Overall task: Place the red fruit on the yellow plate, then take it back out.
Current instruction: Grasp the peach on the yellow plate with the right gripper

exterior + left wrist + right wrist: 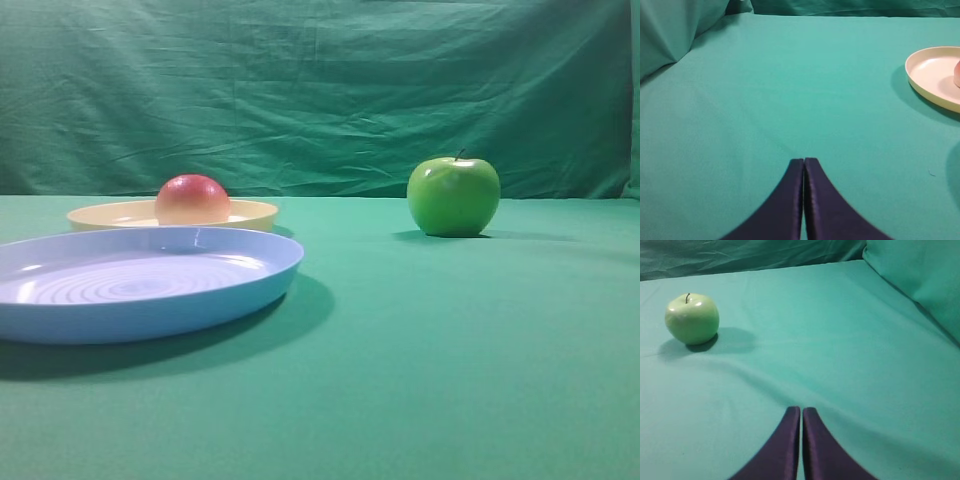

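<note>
We are looking across the green desk (450, 380), where the blue plate (140, 285) is sitting empty nearest the camera and the yellow plate (110, 215) just behind it is carrying the red fruit (192, 199). The apple (453, 196) is standing well apart to the right. With the fruit already on its plate, we are judging the take-out step to be next: the left gripper (804, 161), now pressed together over bare cloth, should be opening wide, descending centred over the fruit and clearing the low rim. The right gripper (801, 410) is also resting closed and empty.
</note>
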You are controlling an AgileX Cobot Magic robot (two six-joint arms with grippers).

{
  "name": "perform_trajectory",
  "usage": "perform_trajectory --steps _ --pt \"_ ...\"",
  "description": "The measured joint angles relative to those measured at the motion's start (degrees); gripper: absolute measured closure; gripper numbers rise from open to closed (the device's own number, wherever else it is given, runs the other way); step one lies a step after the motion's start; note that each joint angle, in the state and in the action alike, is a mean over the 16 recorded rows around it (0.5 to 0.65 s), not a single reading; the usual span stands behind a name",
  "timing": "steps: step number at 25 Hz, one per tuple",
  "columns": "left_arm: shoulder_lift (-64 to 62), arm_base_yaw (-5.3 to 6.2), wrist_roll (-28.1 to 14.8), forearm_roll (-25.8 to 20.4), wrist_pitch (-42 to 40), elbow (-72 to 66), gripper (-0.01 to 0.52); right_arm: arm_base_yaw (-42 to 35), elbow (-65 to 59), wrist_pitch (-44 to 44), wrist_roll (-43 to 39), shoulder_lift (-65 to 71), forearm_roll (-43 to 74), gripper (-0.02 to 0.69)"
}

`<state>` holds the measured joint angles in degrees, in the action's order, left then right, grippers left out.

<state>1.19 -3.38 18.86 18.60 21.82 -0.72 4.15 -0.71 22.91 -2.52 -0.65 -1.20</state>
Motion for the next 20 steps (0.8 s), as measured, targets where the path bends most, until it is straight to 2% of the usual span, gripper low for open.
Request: perform_trajectory --steps 10,20 --pt "0.0 0.0 0.0 0.0 0.0 0.0 0.514 0.9 10.7 0.9 -2.0 3.4 -0.6 0.665" --pt "0.0 0.0 0.0 0.0 0.0 0.0 0.514 7.5 32.5 13.9 0.6 18.5 -0.8 0.665"
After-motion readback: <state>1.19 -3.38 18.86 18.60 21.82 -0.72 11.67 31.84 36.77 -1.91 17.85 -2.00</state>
